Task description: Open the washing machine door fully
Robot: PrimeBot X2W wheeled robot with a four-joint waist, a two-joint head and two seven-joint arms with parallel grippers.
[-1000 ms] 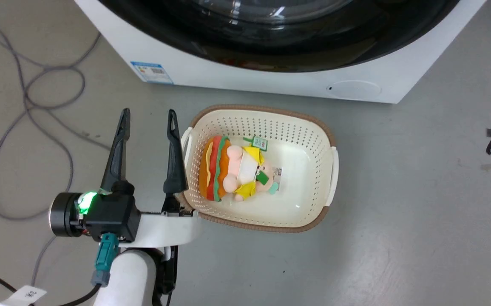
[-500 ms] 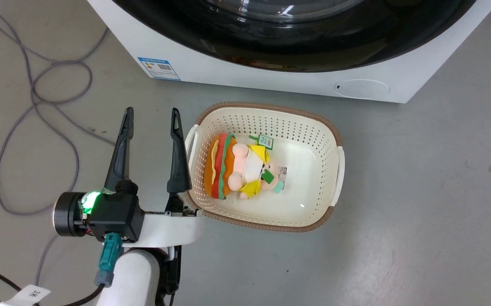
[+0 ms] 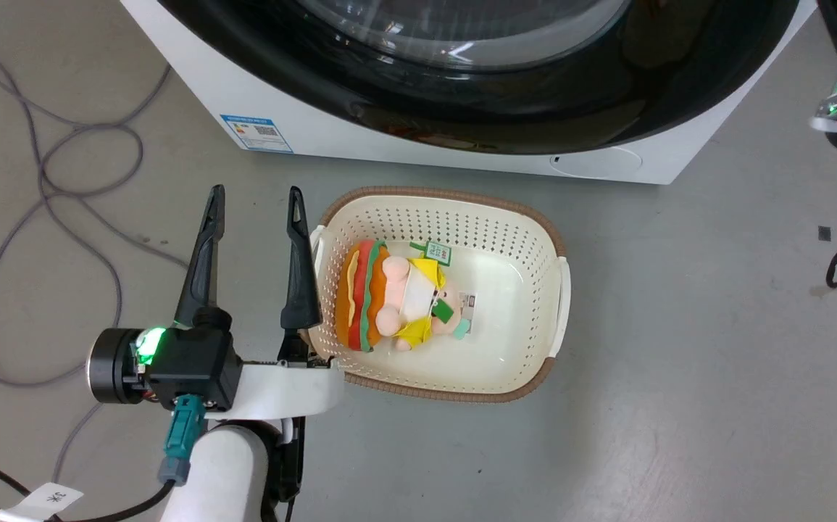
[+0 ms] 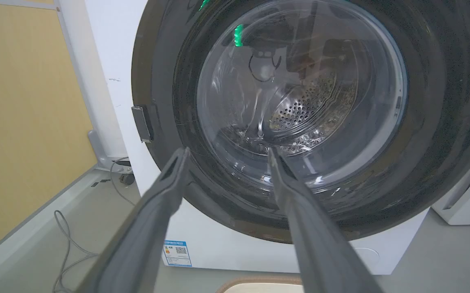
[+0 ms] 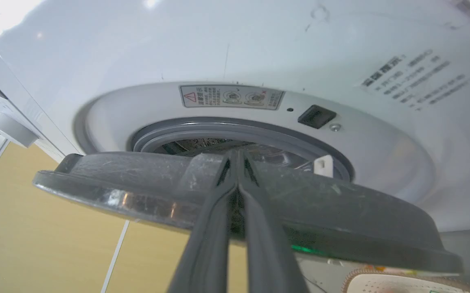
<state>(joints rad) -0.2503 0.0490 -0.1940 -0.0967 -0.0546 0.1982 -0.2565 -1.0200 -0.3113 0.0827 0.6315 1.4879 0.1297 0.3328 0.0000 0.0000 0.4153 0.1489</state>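
Grey floor (image 3: 679, 362), glossy round door (image 3: 679, 87)

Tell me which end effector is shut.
The right end effector: its fingers are pressed together at the rim of the washing machine door. The left end effector holds its fingers wide apart beside the basket.

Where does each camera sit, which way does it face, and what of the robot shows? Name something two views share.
Head view: on the head, looking down at the basket and the foot of the washing machine; open left gripper lower left.
Left wrist view: on the left wrist, facing the washing machine door along its spread fingers.
Right wrist view: on the right wrist, looking along the shut right gripper at the door's edge.
Shared: head and left wrist views show the blue label.
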